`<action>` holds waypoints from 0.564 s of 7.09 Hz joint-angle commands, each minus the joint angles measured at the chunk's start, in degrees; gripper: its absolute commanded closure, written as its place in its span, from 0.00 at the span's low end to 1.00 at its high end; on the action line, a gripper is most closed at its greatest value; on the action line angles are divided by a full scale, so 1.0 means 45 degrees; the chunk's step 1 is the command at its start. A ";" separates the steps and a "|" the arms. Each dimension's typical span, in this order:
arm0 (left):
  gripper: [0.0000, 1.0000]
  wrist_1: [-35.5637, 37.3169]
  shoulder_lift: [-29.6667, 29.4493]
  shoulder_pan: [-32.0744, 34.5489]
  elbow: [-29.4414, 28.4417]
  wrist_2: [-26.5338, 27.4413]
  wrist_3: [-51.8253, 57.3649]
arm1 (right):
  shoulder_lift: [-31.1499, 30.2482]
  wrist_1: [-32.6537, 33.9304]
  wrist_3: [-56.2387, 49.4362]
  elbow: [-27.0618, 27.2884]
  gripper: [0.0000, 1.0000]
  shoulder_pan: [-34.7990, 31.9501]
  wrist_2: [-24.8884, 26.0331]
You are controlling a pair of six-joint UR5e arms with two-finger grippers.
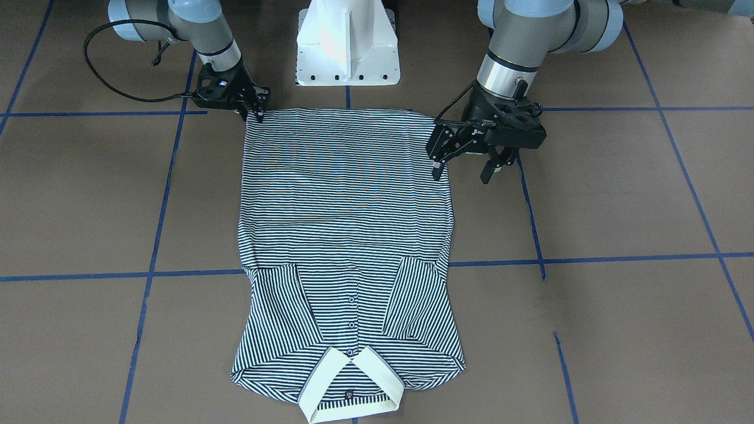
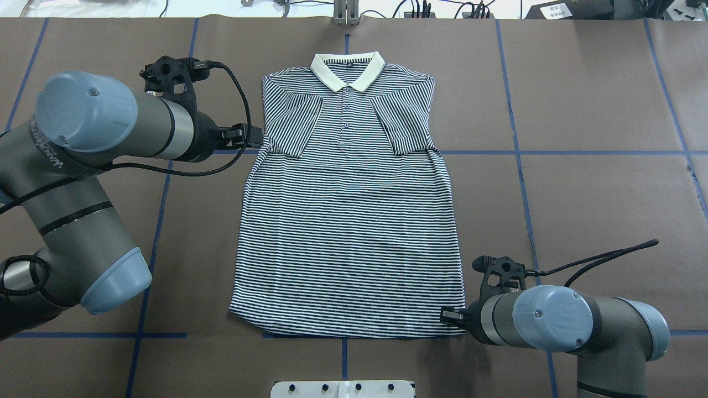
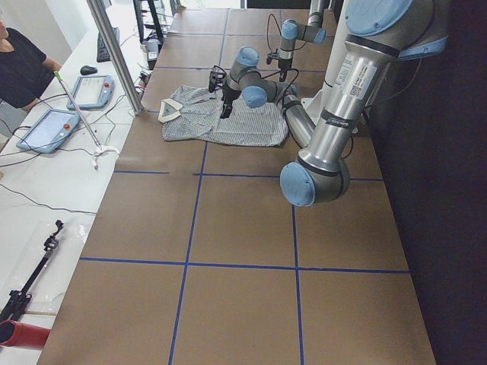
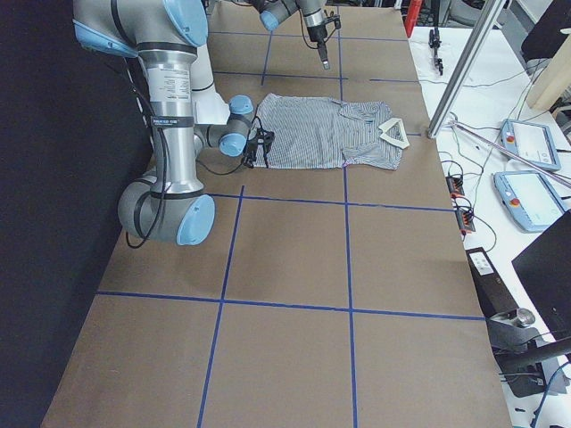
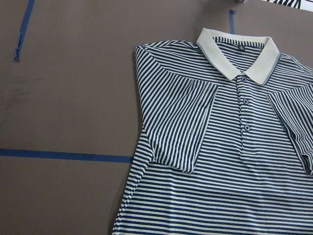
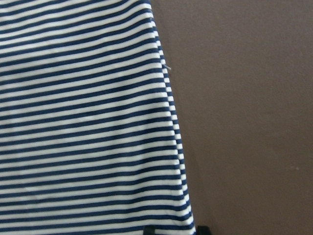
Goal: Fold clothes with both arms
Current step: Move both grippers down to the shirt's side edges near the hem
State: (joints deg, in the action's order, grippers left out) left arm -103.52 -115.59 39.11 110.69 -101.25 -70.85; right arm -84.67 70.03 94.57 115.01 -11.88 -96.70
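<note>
The striped polo shirt (image 1: pixel 347 224) lies flat and face up on the brown table, with both sleeves folded in over the chest and the cream collar (image 2: pixel 347 69) at the far side. My right gripper (image 1: pixel 254 113) is low at the hem corner nearest my base and is closing on it. It also shows in the overhead view (image 2: pixel 449 316), and the right wrist view shows the shirt's edge (image 6: pixel 83 122) close up. My left gripper (image 1: pixel 462 175) is open and empty. It hangs well above the table, beside the shirt's folded right sleeve (image 2: pixel 290 124).
The white pedestal base (image 1: pixel 347 53) stands just behind the hem. Blue tape lines (image 1: pixel 618 258) cross the brown table cover. Beyond the table's far edge are tablets (image 3: pixel 91 91), cables and an operator (image 3: pixel 19 68).
</note>
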 commanded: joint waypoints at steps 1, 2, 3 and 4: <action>0.00 0.0015 0.0003 0.0000 -0.0028 -0.0001 0.0002 | -0.0012 0.0004 0.0000 0.0300 1.00 -0.0056 -0.0035; 0.00 0.0015 -0.0016 0.0000 -0.0048 -0.0020 0.0002 | -0.0012 0.0004 -0.0019 0.0301 1.00 -0.0037 -0.0054; 0.00 -0.0004 -0.0017 0.0000 -0.0086 -0.0020 -0.0017 | 0.0007 -0.0016 -0.0020 0.0320 1.00 -0.0036 -0.0112; 0.00 -0.0004 -0.0017 -0.0019 -0.0164 -0.0020 -0.0056 | 0.0007 -0.0016 -0.0020 0.0340 1.00 -0.0017 -0.0132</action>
State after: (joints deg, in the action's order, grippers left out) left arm -103.50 -115.65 39.09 110.30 -101.33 -70.93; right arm -84.68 69.99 94.50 116.41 -12.03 -97.12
